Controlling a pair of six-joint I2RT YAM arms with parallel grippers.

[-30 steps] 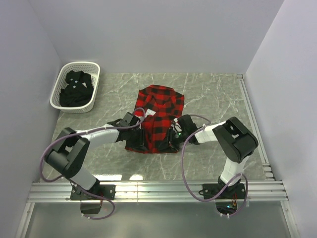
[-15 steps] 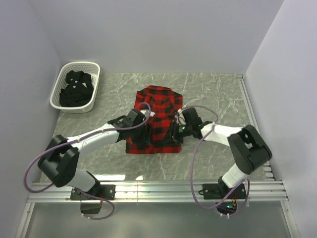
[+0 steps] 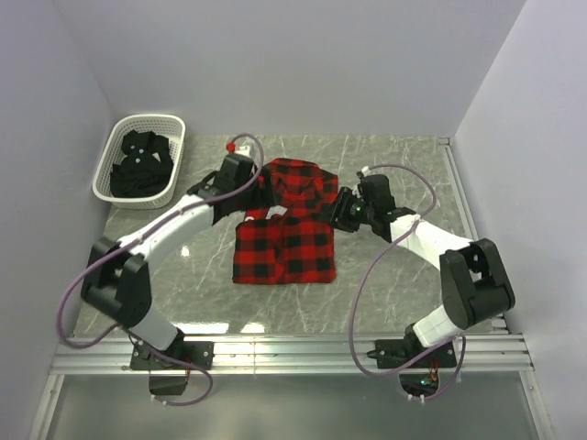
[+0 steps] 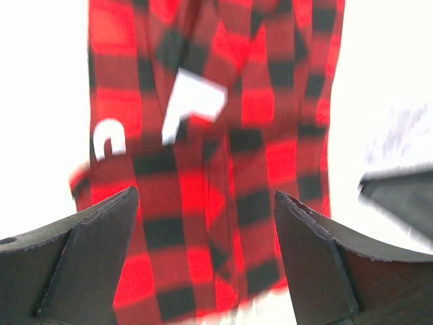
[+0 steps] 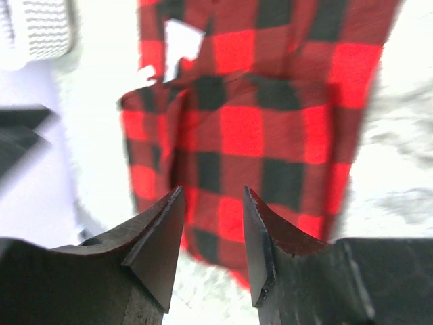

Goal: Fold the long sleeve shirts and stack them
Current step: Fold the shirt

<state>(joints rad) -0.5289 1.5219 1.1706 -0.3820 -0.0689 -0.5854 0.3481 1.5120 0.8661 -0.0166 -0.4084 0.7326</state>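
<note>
The red-and-black checked flannel shirt [image 3: 282, 247] lies folded in the middle of the grey marble tabletop [image 3: 404, 174]. The left jaws gape wide and the right jaws stand partly apart, both empty and hanging close over it. I reckon a fingertip could snag the loose top layer and drag the fold open.

Basket [image 3: 133, 199]: white plastic lattice, oblong, rounded corners; stands at the table's far-left corner, near the left wall.
Table [image 3: 206, 289]: grey-green marbled top with pale veins.
Rail [image 3: 293, 353]: silver slotted metal, runs along the table's near edge.
Side rail [image 3: 468, 220]: same metal, along the right edge.
Walls [image 3: 303, 64]: plain pale lilac-grey, enclosing left, back and right.
</note>
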